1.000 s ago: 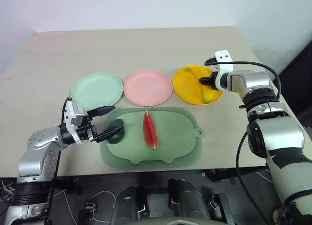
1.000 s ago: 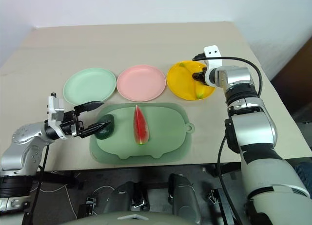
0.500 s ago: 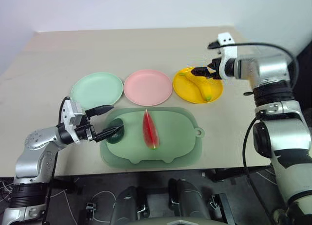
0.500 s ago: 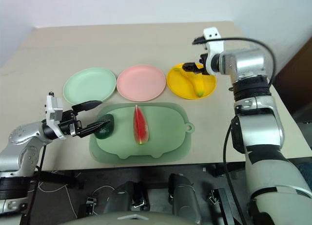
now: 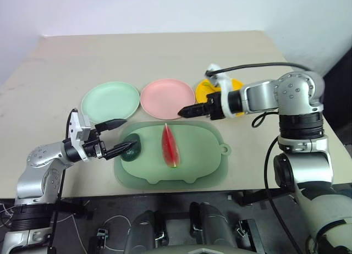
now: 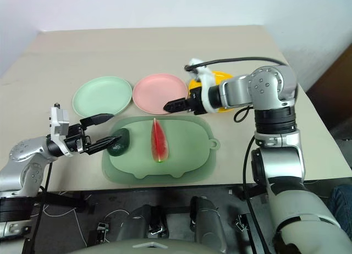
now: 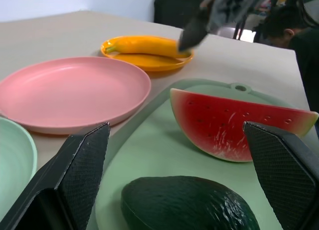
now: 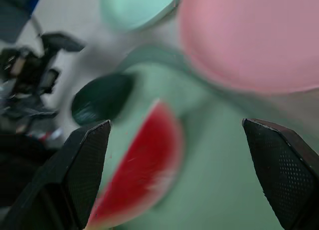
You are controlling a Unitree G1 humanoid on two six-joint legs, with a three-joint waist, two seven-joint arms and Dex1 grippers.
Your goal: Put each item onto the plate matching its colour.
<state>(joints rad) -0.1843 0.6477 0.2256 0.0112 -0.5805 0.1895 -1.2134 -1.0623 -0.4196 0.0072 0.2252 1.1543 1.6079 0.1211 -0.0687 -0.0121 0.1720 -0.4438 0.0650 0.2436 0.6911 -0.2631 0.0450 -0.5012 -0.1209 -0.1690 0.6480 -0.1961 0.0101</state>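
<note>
The dark green avocado (image 5: 131,150) lies at the left end of the pale green tray (image 5: 209,166), below the fingertips of my open left gripper (image 5: 127,134). Mid-tray, the red watermelon wedge (image 5: 169,145) stands on its rind. The yellow banana (image 7: 144,45) rests on the orange-yellow plate (image 7: 149,62), which my right forearm partly hides. My right gripper (image 5: 184,112) is open and empty. It points left, hovering over the tray's far rim beside the pink plate (image 5: 167,98). The mint green plate (image 5: 110,101) is bare.
The three plates stand in a row behind the tray on a beige table (image 5: 148,56). The table's front edge runs just below the tray. A black cable (image 5: 258,66) loops over my right arm. A dark-clothed person (image 7: 291,36) is beyond the table's right end.
My right gripper let go of the banana on the orange-yellow plate, opened, and swung left and back towards the tray's far rim. The left arm kept still.
</note>
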